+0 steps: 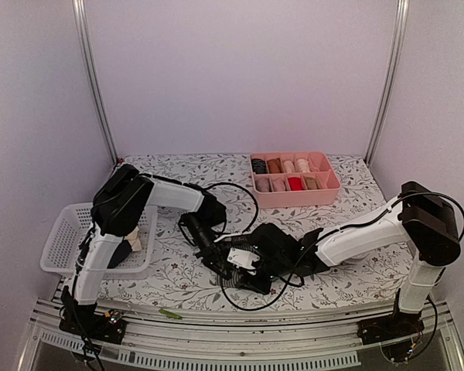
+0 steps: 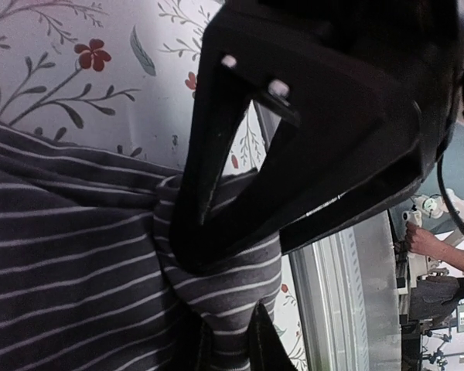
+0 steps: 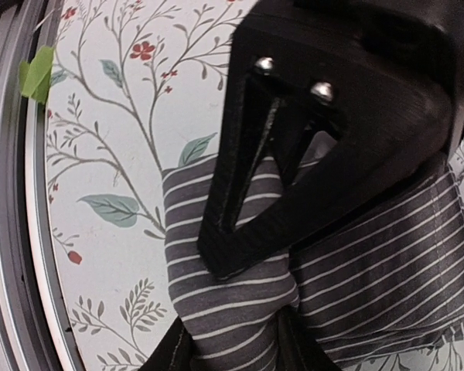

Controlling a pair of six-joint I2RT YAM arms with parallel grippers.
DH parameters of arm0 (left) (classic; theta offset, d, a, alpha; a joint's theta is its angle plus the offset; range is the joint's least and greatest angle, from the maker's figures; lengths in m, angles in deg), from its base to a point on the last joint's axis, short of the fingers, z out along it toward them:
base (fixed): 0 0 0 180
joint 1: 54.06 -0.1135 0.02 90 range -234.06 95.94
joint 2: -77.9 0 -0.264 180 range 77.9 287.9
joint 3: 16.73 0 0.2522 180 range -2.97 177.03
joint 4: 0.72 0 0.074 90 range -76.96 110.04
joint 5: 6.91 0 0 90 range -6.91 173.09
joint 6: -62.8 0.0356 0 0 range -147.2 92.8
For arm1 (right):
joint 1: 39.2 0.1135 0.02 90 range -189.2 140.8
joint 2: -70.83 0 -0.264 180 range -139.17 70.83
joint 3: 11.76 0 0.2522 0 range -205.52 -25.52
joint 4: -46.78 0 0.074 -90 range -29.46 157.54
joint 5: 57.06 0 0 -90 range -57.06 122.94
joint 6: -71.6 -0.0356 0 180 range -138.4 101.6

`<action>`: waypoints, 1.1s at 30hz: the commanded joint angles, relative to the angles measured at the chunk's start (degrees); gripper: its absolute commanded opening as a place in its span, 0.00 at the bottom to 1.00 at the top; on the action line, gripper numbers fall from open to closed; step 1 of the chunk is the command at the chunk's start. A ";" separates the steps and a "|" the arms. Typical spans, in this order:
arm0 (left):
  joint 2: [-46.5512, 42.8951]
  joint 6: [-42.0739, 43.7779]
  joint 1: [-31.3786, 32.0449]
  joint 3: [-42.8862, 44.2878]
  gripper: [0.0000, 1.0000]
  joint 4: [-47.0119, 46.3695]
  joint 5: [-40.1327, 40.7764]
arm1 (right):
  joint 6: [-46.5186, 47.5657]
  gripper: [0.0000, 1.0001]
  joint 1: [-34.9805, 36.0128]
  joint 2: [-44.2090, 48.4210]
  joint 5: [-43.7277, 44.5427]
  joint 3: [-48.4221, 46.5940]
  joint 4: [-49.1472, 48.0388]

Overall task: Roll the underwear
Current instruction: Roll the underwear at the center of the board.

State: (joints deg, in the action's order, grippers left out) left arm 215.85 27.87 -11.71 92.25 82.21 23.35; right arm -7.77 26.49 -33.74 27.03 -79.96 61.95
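Our left gripper (image 2: 216, 297) is clamped on a bunched fold of the striped underwear (image 2: 62, 255), and our right gripper (image 3: 232, 309) is closing on another fold of the same piece. The garment lies on the flowered table (image 3: 108, 154) near the front edge, between the 2 arms. We judge the cloth light, thin and limp: it puckers at the pinch and will not hold a shape unaided. We would take it by a hem with both grippers and keep it taut for a tight roll. The pink tray (image 1: 294, 202) of rolled pieces sits well apart.
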 commanded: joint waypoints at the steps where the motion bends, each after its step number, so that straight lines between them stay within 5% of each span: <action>1: 2.85 2.48 -0.10 -0.41 0.00 0.20 5.49 | 0.37 0.23 0.85 -3.57 1.86 -0.75 3.77; 4: 2.64 3.20 -0.15 0.05 0.00 0.83 5.07 | 0.07 0.00 0.86 -4.44 2.08 -2.09 6.60; 9: -0.95 1.27 -1.82 1.97 0.33 -0.52 4.23 | -3.12 0.00 0.78 -2.35 -4.23 -3.25 9.84; 13: -10.31 -5.16 -6.29 0.16 0.47 -9.92 4.33 | -11.22 0.00 -0.67 -3.11 -14.95 -5.02 12.73; 19: -32.40 -19.33 -15.04 -16.87 0.54 -37.64 10.82 | -23.62 0.00 -6.23 -5.98 -34.77 -5.93 11.08; 24: -47.38 -18.91 -15.62 -33.98 0.54 -49.91 17.99 | -32.85 0.00 -12.50 -11.34 -47.70 -7.11 7.16; 28: -56.92 -15.09 -11.54 -46.05 0.55 -55.05 21.55 | -36.00 0.00 -15.03 -17.56 -53.13 -9.87 7.36; 33: -63.04 -11.96 1.01 -55.88 0.55 -60.56 30.15 | -39.49 0.00 -17.17 -21.23 -57.01 -10.84 5.56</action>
State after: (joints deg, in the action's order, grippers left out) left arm 156.31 12.96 -18.66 41.61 29.84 45.75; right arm -42.61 10.62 -50.62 -27.66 -90.43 67.31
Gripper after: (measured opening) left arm 0.548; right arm 0.087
